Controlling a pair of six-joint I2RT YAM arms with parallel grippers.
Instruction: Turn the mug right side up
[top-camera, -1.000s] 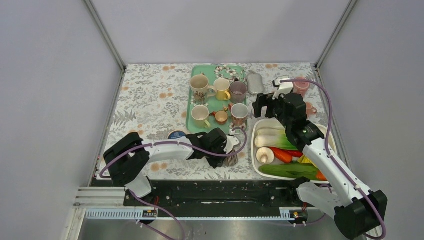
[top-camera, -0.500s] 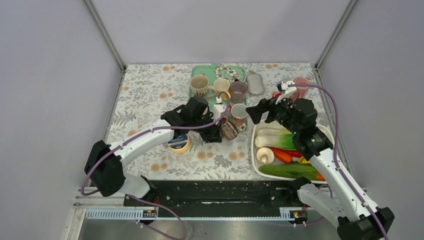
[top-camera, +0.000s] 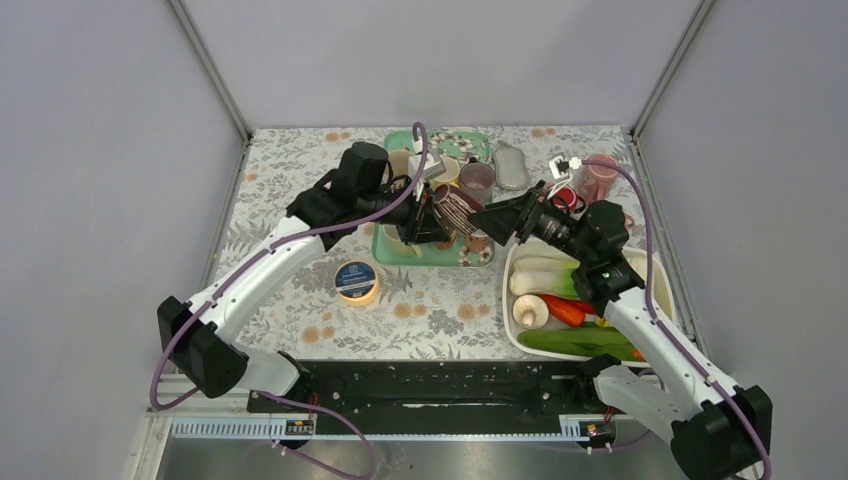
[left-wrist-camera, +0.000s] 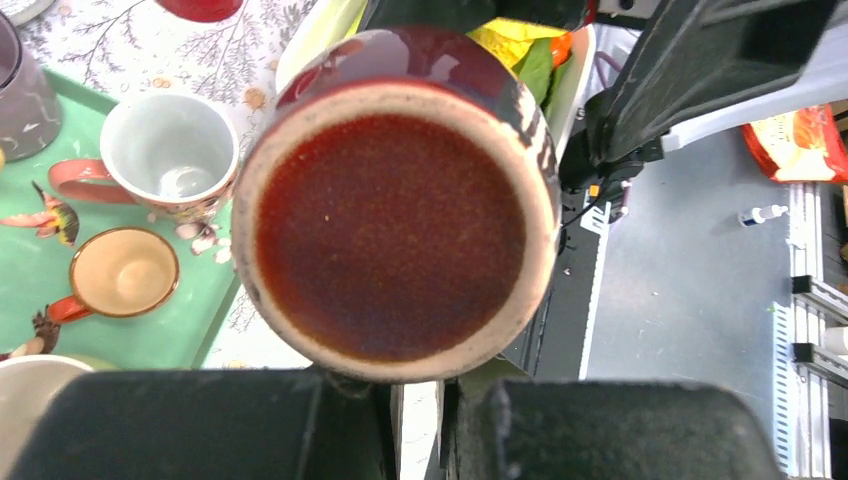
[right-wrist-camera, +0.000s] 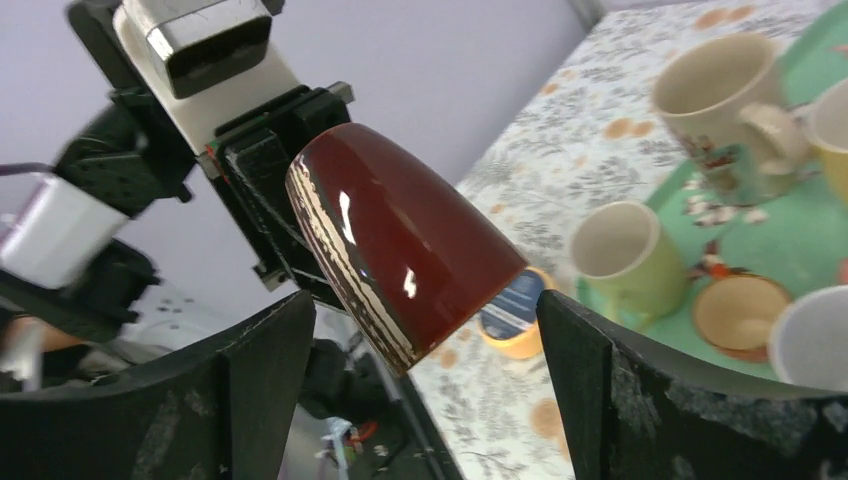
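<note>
**Status and hazards**

1. The counter (top-camera: 290, 190) carries a green tray (top-camera: 420, 256). All positions below are given relative to this tray.
2. The left end effector (top-camera: 425, 215) hangs above the tray's middle. Its fingers are nearly closed, pinching the mug (top-camera: 455, 208) by its handle.
3. The right end effector (right-wrist-camera: 422, 310) approaches from the tray's right side. Its fingers are spread wide, one on each side of the mug wall, and neither appears to touch it.
4. The mug is held in the air above the tray, lying on its side and tilted. It is not upright. The mouth is the end facing away from the left wrist camera.
5. Small cups (left-wrist-camera: 168, 150) stand on the tray directly below the mug.

**Likely faults**

- Slip: the wall is glossy and tapered, so an off-centre closure by the right end effector could squeeze the mug out.
- Drop: if the left end effector lets go before the right one is firmly seated, the mug would fall onto the cups.
- Collision: the two end effectors work close together, so misalignment could make their fingers strike.
</note>
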